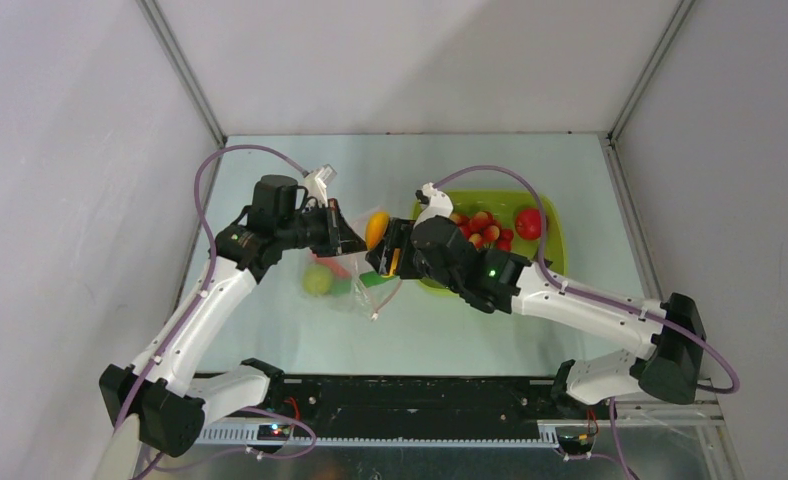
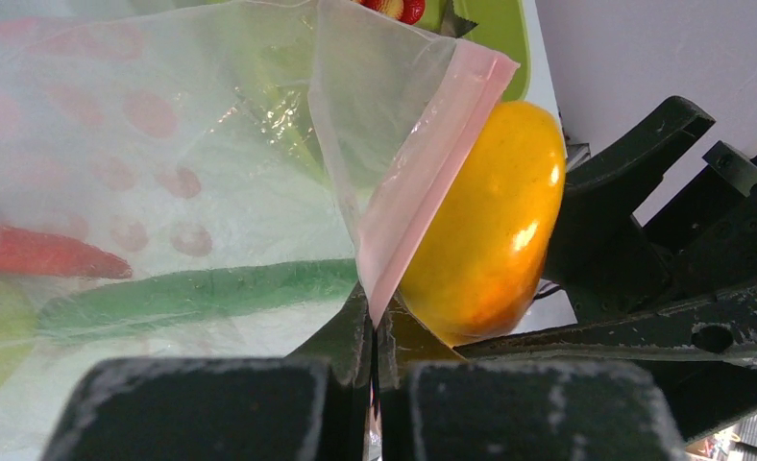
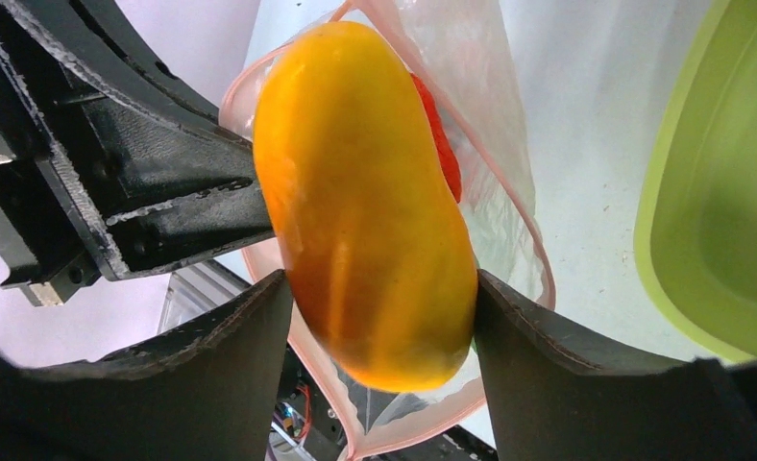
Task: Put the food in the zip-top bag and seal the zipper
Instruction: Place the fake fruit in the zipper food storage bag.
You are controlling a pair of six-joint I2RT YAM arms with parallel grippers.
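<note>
Zip-top bag (image 1: pixel 353 272) up off the table by its mouth, one orange-yellow piece (image 3: pixel 365 192) right at the opening!

Left gripper (image 2: pixel 373 327) has its jaws pinched together on the zipper (image 2: pixel 432 182), the one pinkish strip along the bag's mouth. Right gripper (image 3: pixel 379 317) is clamped on the single orange-yellow piece, a finger pressed to each side, the piece touching the bag's rim. Through the clear plastic of the bag, three items: one long green pod (image 2: pixel 192 293), one long red piece (image 2: pixel 48 254), one lime (image 1: pixel 317 280). Just right of the bag sits one lime-green tub (image 1: pixel 555 255), holding one red tomato (image 1: pixel 529 222) and a cluster of strawberries (image 1: pixel 482 230), too small to count for sure.
</note>
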